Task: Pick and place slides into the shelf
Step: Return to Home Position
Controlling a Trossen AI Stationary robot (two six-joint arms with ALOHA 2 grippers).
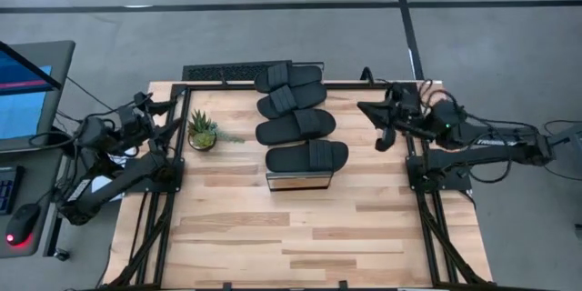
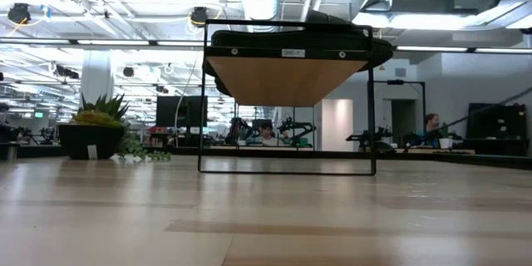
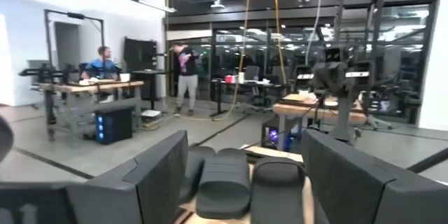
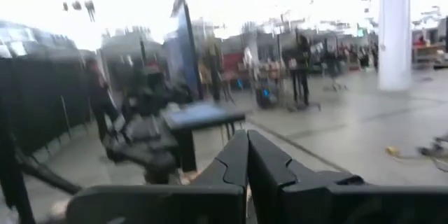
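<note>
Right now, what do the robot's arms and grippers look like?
The left arm and right arm are black and jointed, trailing black cables. A tiny green light glows on the right one. The left gripper and right gripper each have two flat, angular black fingers.

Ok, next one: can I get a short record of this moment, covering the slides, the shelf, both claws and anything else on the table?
slides: four black slides, side by side in a row on the shelf
shelf: mid-table, its plank end showing past the nearest slide
slides off the shelf: none in view
left claw: open, empty, at the table's left edge, facing the row
right claw: shut, empty, at the table's right edge, apart from the slides
other: potted plant left of the row
</note>
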